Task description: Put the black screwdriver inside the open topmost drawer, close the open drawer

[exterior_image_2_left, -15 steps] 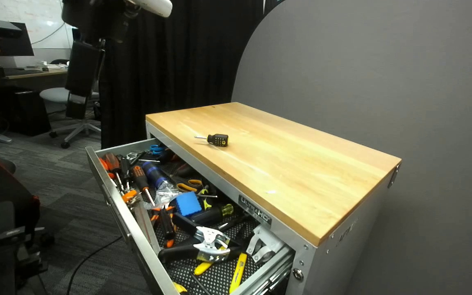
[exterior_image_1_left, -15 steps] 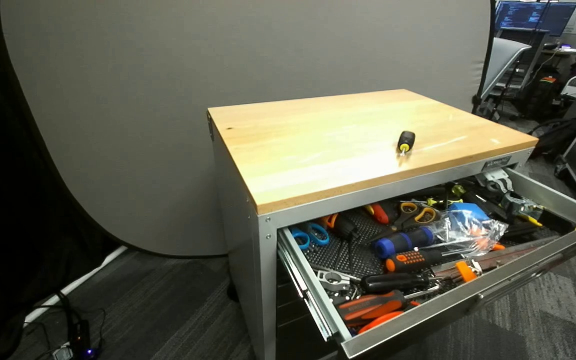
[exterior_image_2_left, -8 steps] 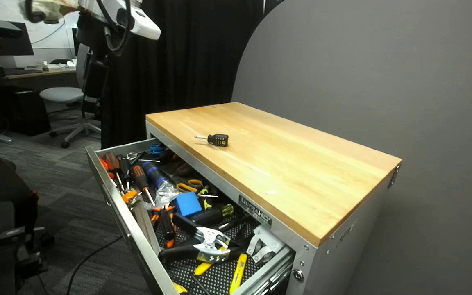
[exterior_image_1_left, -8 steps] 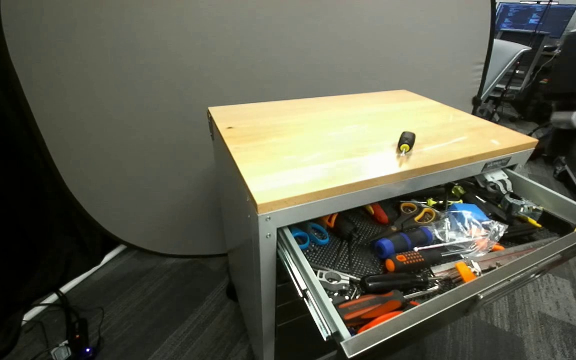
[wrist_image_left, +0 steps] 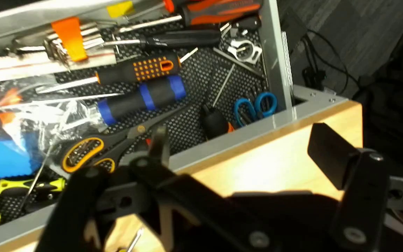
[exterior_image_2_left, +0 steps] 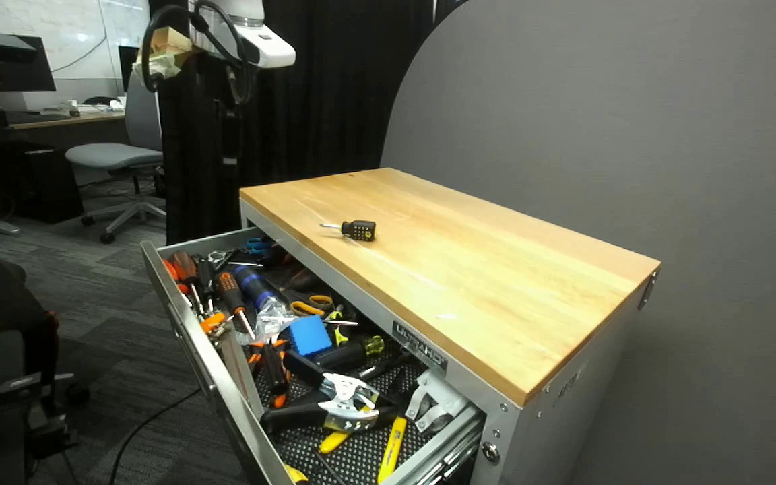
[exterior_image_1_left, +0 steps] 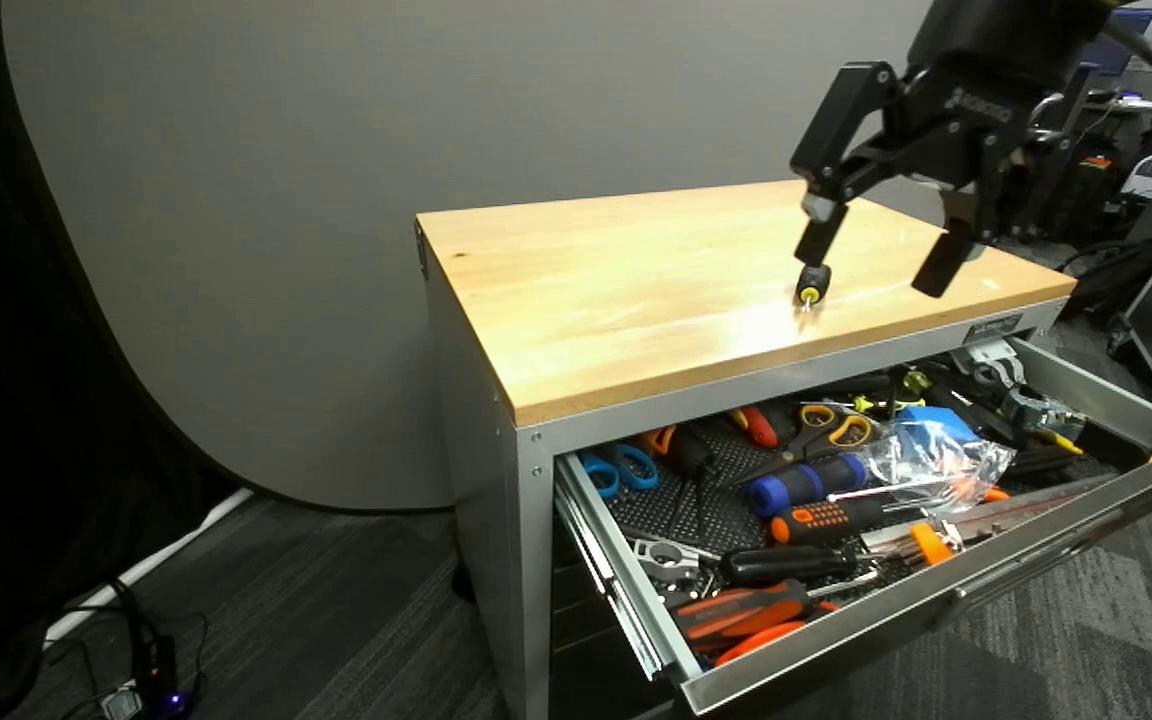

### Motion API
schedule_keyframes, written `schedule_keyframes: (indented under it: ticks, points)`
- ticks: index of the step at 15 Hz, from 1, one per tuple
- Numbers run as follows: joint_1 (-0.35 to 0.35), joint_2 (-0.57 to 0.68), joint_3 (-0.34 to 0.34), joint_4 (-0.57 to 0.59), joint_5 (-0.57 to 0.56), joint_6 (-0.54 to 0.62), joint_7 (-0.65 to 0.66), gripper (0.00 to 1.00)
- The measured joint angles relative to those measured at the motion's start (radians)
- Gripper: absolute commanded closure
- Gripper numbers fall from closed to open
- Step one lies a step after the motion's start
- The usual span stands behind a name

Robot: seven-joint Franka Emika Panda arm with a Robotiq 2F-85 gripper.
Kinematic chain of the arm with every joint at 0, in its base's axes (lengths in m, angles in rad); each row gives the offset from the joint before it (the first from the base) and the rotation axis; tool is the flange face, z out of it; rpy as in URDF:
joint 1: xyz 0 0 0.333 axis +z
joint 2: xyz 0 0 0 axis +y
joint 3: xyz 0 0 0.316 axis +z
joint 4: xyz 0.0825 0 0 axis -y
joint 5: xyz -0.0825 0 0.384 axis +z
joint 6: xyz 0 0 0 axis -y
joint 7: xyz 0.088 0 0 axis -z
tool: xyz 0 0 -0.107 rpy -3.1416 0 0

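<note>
- Currently, black screwdriver [exterior_image_2_left: 359,230] lies on its side on the table [exterior_image_2_left: 462,283], shaft toward the pulled-out topmost drawer [exterior_image_1_left: 946,578].
- Gripper [exterior_image_1_left: 879,252] hangs in the air, fingers [exterior_image_1_left: 820,238] spread wide.
- In an exterior view, one fingertip lines up with the handle's end; screwdriver and gripper are apart.
- Wrist view: shaft shows at the lower edge, outside the gap between fingertips.

The cabinet [exterior_image_2_left: 556,424] bears a blurry "ULTRAHD", the hand [exterior_image_1_left: 878,258] a blurry "ROBOTIQ".
</note>
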Motion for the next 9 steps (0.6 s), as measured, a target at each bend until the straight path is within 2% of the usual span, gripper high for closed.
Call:
schedule_keyframes:
  ticks: [4,7,9]
  points:
    - [0.002,0.126,-0.01,0.068,-0.091,0.177,0.127,0.0]
    - [0.023,0.221,-0.057,0.129,-0.252,0.25,0.259,0.0]
    - [0.05,0.271,-0.106,0.18,-0.357,0.255,0.348,0.0]
